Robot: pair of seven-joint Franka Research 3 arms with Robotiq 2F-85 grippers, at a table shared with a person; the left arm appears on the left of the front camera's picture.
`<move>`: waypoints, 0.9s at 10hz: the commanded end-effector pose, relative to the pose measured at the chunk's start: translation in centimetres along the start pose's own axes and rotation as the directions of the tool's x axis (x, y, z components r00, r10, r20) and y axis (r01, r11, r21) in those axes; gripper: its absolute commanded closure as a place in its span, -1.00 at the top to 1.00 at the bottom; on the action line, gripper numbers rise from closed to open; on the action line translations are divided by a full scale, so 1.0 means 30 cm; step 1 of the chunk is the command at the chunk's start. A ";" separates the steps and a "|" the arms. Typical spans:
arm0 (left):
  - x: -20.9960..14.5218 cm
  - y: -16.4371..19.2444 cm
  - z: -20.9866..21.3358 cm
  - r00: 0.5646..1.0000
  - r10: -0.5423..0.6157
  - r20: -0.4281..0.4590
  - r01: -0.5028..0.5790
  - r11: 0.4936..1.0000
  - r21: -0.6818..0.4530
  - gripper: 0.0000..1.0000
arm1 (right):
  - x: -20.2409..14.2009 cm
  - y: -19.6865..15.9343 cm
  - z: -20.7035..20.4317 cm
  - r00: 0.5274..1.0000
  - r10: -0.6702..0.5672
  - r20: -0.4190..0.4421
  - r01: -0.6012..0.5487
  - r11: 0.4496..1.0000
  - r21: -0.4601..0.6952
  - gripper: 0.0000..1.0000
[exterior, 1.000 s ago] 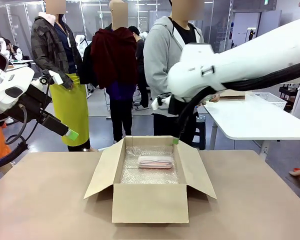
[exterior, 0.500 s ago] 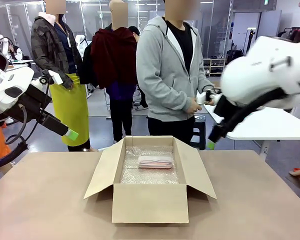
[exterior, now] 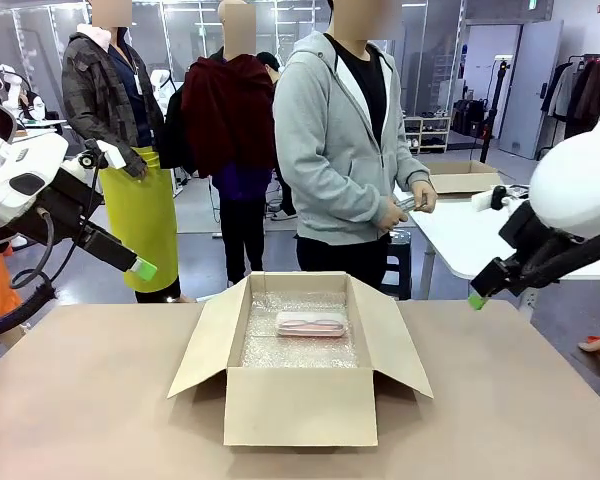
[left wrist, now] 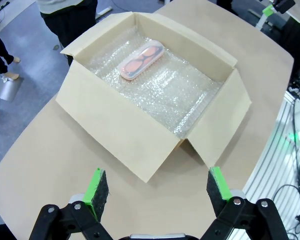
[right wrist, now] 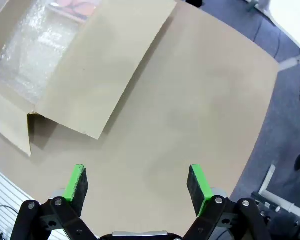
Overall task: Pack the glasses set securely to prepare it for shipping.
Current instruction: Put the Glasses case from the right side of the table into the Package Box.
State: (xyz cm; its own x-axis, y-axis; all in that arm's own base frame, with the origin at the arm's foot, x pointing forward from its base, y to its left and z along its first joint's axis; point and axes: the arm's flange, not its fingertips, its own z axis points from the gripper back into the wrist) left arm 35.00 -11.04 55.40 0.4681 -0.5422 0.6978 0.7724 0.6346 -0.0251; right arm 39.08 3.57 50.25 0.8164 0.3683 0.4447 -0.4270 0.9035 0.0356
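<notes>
cardboard box (exterior: 300, 405): plain brown sides and flaps, no print that can be read
pink case (exterior: 311, 323): no legible label or brand
hanging sign (exterior: 531, 4): green, far back in the room, too small to read

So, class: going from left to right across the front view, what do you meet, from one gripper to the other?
left gripper → box's left flap → pink case → box's right flap → right gripper

Grey floor (exterior: 198, 266), glass partitions (exterior: 176, 40) behind, white side table (exterior: 480, 240) at right.
</notes>
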 end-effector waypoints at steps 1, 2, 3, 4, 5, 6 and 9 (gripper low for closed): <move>0.001 0.003 0.003 1.000 0.001 0.016 -0.001 1.000 -0.010 1.00 | -0.024 0.035 0.002 0.999 -0.030 0.035 0.032 0.997 -0.064 1.00; 0.001 0.003 0.003 1.000 0.001 0.016 -0.001 1.000 -0.010 1.00 | 0.000 0.000 0.000 1.000 0.000 0.000 0.000 1.000 0.000 1.00; 0.001 0.003 0.003 1.000 0.001 0.016 -0.001 1.000 -0.010 1.00 | 0.000 0.000 0.000 1.000 0.000 0.000 0.000 1.000 0.000 1.00; 0.001 0.003 0.003 1.000 0.001 0.016 -0.001 1.000 -0.010 1.00 | 0.000 0.000 0.000 1.000 0.000 0.000 0.000 1.000 0.000 1.00; 0.001 0.003 0.003 1.000 0.001 0.016 -0.001 1.000 -0.010 1.00 | 0.000 0.000 0.000 1.000 0.000 0.000 0.000 1.000 0.000 1.00; 0.001 0.003 0.003 1.000 0.001 0.016 -0.001 1.000 -0.010 1.00 | 0.000 0.000 0.000 1.000 0.000 0.000 0.000 1.000 0.000 1.00; 0.001 0.003 0.003 1.000 0.001 0.016 -0.001 1.000 -0.010 1.00 | 0.000 0.000 0.000 1.000 0.000 0.000 0.000 1.000 0.000 1.00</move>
State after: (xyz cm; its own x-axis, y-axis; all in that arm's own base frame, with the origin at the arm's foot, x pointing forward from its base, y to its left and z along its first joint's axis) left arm 35.00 -11.03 55.40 0.4687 -0.5415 0.6979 0.7722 0.6349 -0.0259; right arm 38.90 3.54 50.03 0.8157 0.3607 0.4523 -0.4216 0.9060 0.0377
